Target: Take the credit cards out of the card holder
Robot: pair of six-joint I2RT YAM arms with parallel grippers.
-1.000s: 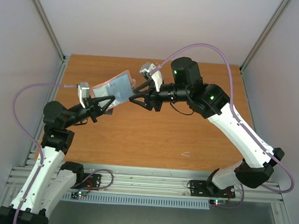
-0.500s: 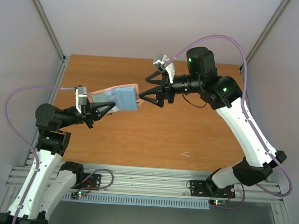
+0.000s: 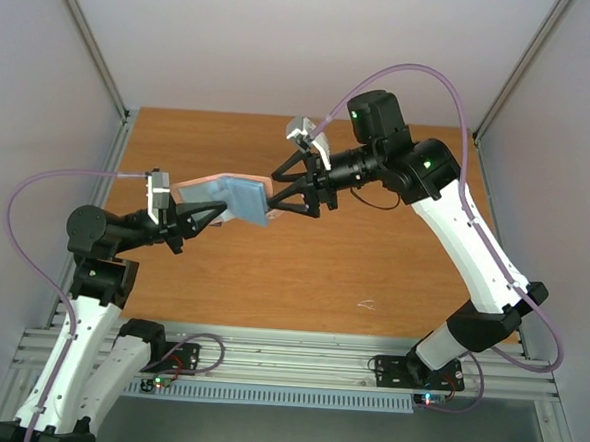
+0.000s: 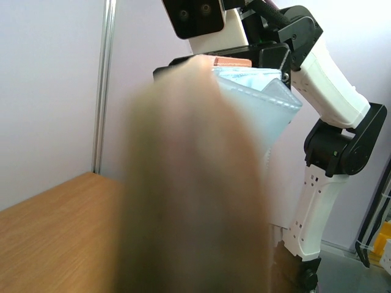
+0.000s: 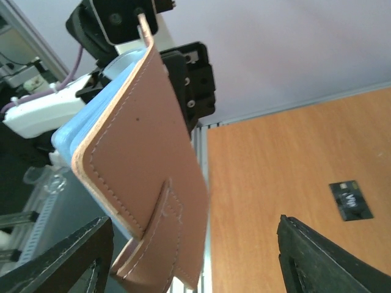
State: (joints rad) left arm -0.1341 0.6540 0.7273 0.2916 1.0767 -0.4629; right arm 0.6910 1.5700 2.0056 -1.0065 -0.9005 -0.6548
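Pale walls stand around a brown wooden counter. Up in the air over it, the left pincer is clenched on the left end of the card holder and holds it out toward the other arm. The right pincer is at the other end, with its jaws wide apart, one on each side of the edge. In its own camera the jaws do not touch the card holder, so it grasps nothing.

The card holder is pinkish brown outside, with a little strap, and light blue inside. One dark card lies flat on the counter, well apart from the card holder. A brighter blue piece shows at the right end of the card holder. It may be a card poking out, but the view from above is too small to be sure.

I think the cards will be light, thin and stiff, with smooth, slippery faces. A weak pinch could let one slide away or drop. The card holder looks soft and may bend when it is pulled. The best place to take hold looks like the bit of a card that sticks out. The pincer should pinch the two flat faces and pull straight out along the pocket. The left pincer should keep to its own end, because a squeeze on the pocket would trap the cards.
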